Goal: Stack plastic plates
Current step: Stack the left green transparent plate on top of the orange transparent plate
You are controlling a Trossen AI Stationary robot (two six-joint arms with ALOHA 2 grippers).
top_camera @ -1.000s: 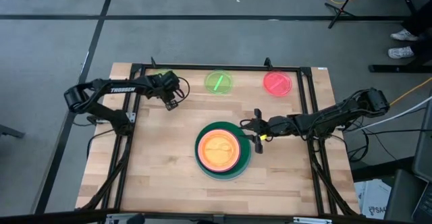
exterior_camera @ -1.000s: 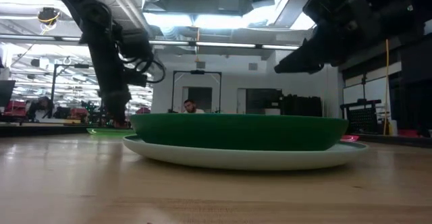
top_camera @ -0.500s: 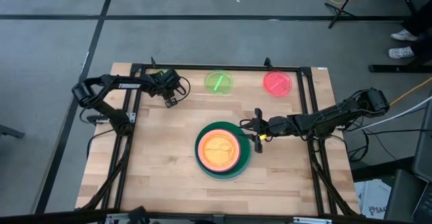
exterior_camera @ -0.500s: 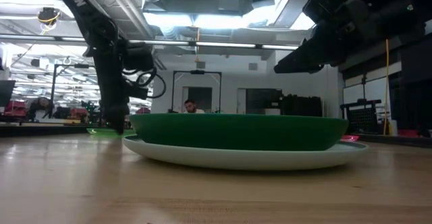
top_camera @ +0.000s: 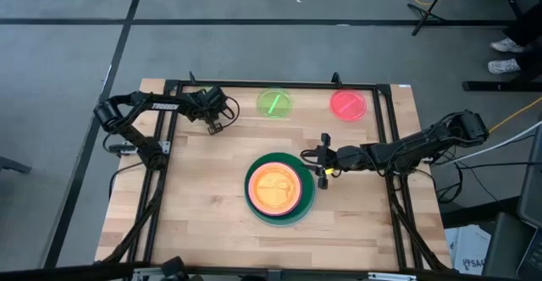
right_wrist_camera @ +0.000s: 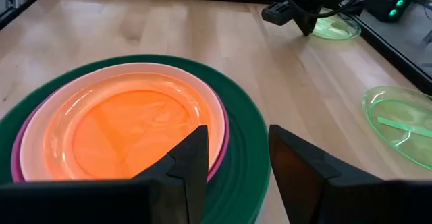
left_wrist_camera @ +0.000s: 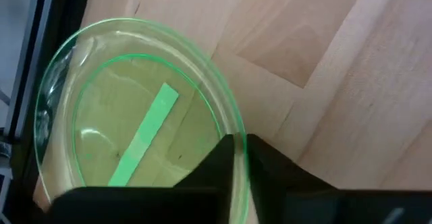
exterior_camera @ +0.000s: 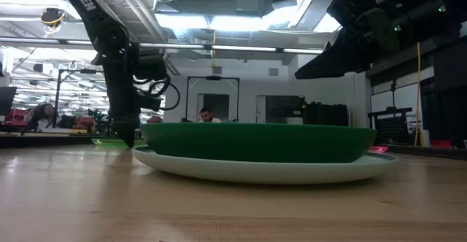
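The stack of plates (top_camera: 279,188) sits in the middle of the table (top_camera: 195,222), with the orange plate (right_wrist_camera: 128,133) on top, so more plates can go on it. The left gripper (left_wrist_camera: 237,158) is far behind the stack, pinched shut on the rim of a lime-green plate (left_wrist_camera: 135,126), likely to lift it. Another lime-green plate (top_camera: 274,104) and the red-pink plate (top_camera: 347,105) wait behind the stack. The right gripper (right_wrist_camera: 236,156) hovers just beside the stack, fingers apart, holding nothing.

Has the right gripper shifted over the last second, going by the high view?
No. The right gripper hovers at the same spot beside the plate stack's dark green rim, its place against the table frame unchanged.
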